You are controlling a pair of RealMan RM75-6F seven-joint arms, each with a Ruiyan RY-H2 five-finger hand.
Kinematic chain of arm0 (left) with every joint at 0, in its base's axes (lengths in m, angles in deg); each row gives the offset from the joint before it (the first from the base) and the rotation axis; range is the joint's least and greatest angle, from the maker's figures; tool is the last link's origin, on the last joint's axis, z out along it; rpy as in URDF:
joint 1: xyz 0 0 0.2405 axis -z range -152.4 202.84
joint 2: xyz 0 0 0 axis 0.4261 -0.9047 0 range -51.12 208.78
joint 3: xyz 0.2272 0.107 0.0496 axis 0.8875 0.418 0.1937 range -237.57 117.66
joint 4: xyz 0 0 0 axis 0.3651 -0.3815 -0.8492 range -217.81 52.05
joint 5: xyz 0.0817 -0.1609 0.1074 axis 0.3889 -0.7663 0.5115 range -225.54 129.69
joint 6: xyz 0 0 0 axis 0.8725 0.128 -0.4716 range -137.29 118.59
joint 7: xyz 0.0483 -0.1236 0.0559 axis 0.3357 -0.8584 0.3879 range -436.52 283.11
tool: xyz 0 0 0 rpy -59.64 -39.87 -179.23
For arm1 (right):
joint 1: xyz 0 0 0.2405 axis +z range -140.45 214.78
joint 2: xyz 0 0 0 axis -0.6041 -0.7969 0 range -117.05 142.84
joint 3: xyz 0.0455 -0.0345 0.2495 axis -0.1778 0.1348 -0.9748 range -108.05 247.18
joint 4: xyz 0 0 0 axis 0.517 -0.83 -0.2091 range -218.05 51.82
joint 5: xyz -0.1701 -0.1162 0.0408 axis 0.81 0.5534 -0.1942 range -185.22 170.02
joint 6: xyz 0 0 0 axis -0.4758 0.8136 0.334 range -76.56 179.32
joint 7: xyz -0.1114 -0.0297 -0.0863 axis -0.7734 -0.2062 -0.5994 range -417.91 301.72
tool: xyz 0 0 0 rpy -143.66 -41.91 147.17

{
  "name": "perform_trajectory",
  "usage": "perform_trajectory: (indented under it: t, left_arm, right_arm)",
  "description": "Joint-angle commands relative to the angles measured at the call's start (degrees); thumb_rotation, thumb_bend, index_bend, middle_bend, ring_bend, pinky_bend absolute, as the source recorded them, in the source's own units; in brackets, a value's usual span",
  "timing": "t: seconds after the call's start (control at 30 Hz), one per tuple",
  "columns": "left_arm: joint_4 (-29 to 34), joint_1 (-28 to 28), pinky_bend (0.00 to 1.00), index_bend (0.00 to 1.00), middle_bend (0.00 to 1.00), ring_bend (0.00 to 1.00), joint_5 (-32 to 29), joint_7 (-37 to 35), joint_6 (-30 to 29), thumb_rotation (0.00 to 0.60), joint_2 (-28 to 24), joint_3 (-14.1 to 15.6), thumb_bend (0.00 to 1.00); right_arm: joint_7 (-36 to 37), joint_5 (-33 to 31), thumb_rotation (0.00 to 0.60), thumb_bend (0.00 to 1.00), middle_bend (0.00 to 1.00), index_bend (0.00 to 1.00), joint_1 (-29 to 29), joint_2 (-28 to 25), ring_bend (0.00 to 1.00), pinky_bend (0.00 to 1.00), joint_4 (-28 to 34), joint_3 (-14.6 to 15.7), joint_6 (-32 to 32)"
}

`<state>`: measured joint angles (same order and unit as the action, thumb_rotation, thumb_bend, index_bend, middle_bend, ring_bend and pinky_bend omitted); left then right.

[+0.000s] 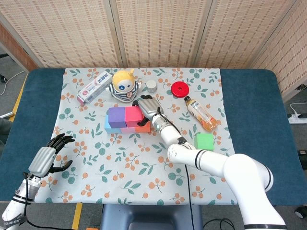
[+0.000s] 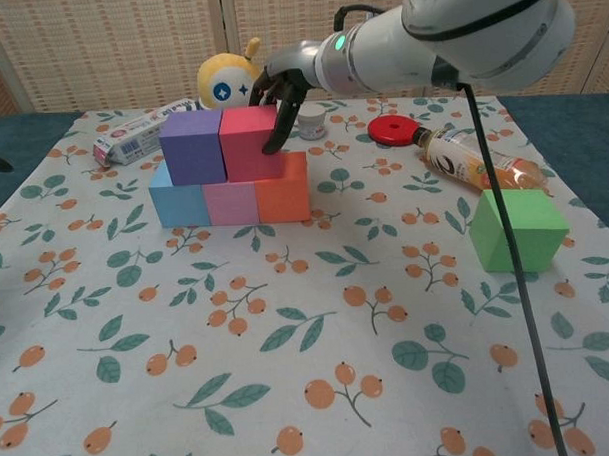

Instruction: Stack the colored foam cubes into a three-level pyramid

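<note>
Overhead head view; low, seemingly nearer chest view

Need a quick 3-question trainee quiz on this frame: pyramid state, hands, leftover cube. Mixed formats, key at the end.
1. True or false: the pyramid already has its top level.
2. Which cube do the right hand's fingers touch? A) purple cube B) red cube C) green cube
3. Fill in: the one cube apart from the stack is the ____ cube, lying near the drink bottle.

Key
1. False. Only two levels stand: blue cube, pink cube and orange cube below, purple cube and red cube above.
2. B. The left hand is off by the table's near edge, holding nothing.
3. Green: the green cube.
</note>
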<state>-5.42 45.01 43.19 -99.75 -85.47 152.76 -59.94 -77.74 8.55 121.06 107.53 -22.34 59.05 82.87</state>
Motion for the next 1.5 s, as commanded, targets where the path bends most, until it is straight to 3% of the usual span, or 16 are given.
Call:
perform_trajectory:
  t: [0.03,0.57,0.8,1.0,1.23,1.37,1.5]
  left_arm:
    - [-0.01,-0.03,0.15,0.22,0.15,0.07,0.04,-0.09,-0.03,0.6,0.04,0.05,0.32]
    - [-0.31,0.1,0.15,0.22,0.15,0.07,0.06,-0.25,0.21,0.6,0.15,0.09,0.33]
    - [-0.39,0.27,0.15,0.22,0.15,0.07,-0.6,-0.26,0.61,0.6,0.0,-0.32,0.33]
    - [0.25,0.39,0.15,0.22,0.15,0.07,-1.59,-0.06,0.6,0.6,-0.39,-1.2,0.33]
    - [1.88,0.63,0.15,0.22,0.15,0.07,-1.74,1.14,0.88,0.6,-1.03,-1.47,0.32]
    - [3.13,0.83,0.15,0.22,0.15,0.07,-1.95,1.73,0.98,0.6,-1.36,-1.81,0.32]
    - [4.61,1.02,0.15,0.22,0.15,0.07,-1.71,2.75,0.88,0.6,-1.73,-1.98,0.32]
  right_arm:
    - [-0.16,-0.17,0.6,0.13,0.26,0.22,-0.01,0.0,0.04,0.0,0.17,-0.07,0.04]
    - [-1.47,-0.69,0.6,0.13,0.25,0.08,-0.56,-1.39,0.03,0.0,2.85,0.37,1.04]
    - [-0.3,2.08,0.6,0.13,0.24,0.02,-3.58,-7.23,0.02,0.0,10.98,-0.16,4.8]
    - [2.92,7.99,0.6,0.13,0.24,0.03,-10.67,-16.88,0.02,0.0,24.2,-0.39,12.31]
    - [6.45,17.51,0.6,0.12,0.24,0.05,-23.19,-29.74,0.02,0.0,40.49,3.85,22.18]
    - [9.2,23.24,0.6,0.02,0.23,0.05,-29.59,-33.88,0.02,0.0,45.07,6.58,24.85]
    - [11.87,27.77,0.6,0.0,0.23,0.04,-34.26,-35.32,0.02,0.0,46.03,8.41,25.38]
